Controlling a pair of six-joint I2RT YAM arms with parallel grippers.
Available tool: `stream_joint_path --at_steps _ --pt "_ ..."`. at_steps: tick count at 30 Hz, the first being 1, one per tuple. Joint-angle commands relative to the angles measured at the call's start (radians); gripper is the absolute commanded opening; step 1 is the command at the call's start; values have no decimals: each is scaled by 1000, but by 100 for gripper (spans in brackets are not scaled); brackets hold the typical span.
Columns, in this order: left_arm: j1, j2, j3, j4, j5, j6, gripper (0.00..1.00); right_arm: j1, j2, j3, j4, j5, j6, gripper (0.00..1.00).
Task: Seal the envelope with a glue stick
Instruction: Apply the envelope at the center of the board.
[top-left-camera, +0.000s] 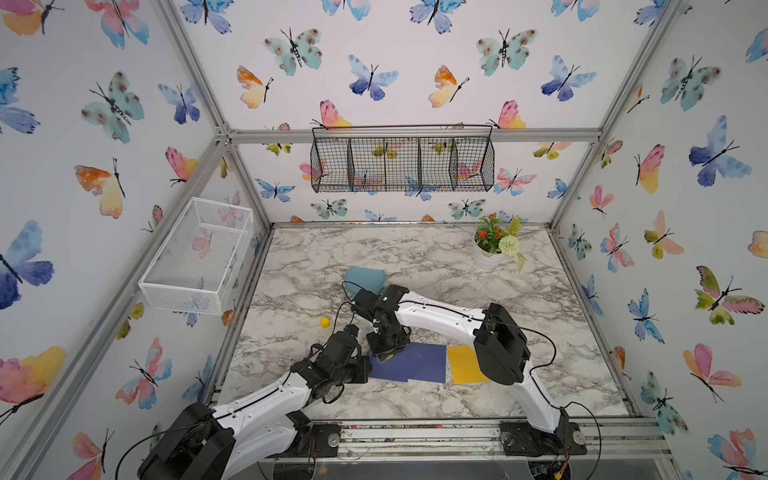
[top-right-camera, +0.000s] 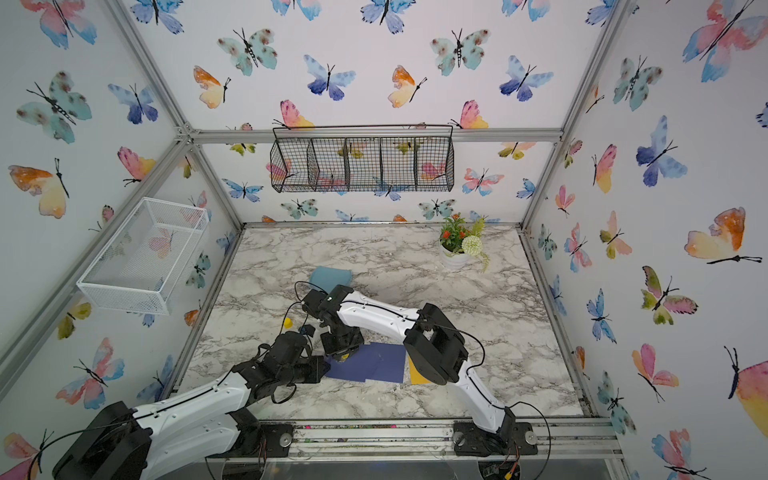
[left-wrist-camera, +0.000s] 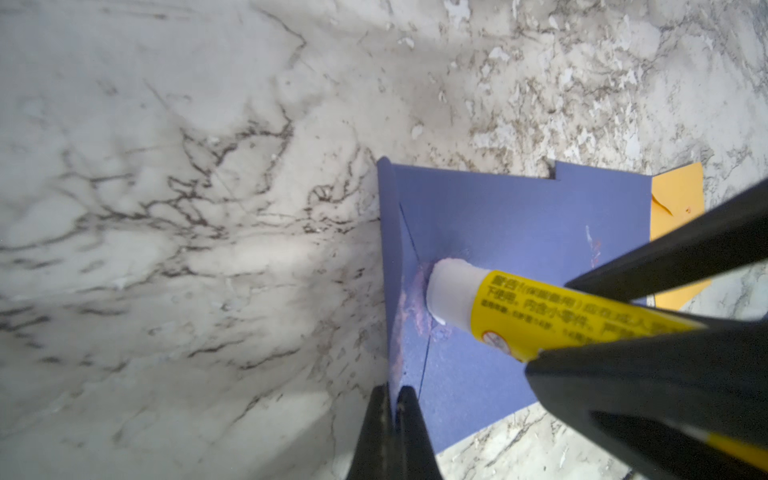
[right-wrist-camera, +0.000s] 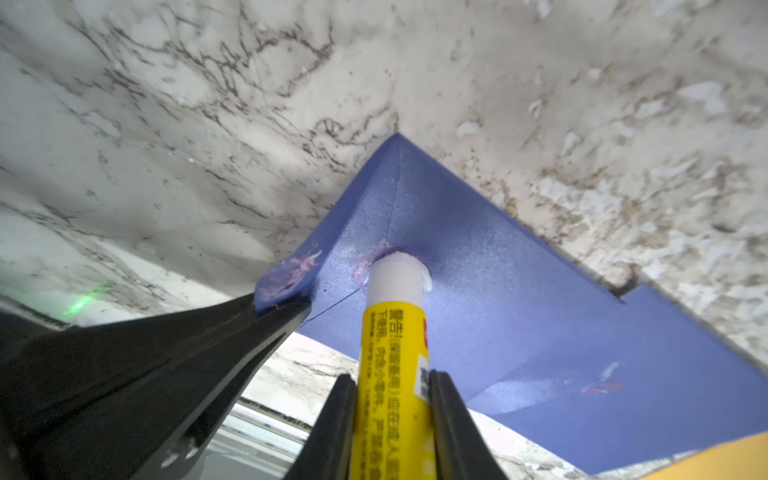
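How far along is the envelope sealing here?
Done: yellow cap off, lying on the table; glue smears on the flap. In hand: left gripper pinches the flap up while right gripper presses the glue stick onto the blue envelope. Left: fold flap down, press.

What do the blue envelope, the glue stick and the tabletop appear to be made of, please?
The blue envelope looks like paper or thin card, faintly shimmering; it holds sharp creases. The glue stick is probably glossy yellow plastic with printed text; its white tip looks waxy. The tabletop shows a marble pattern, likely printed film, since patches look flaked.
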Motion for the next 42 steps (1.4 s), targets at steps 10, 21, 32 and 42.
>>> stream_joint_path --at_steps 10,21,32,42 --pt "7 -9 -10 -10 9 13 0 17 56 -37 -15 -9 5 2" --pt "9 -12 -11 -12 7 11 0 24 95 52 -151 189 25 2" --pt "9 -14 -12 -12 11 11 0 26 22 -58 49 -80 15 2" --pt "9 -14 -11 -12 10 11 0 25 31 -66 39 -24 12 2"
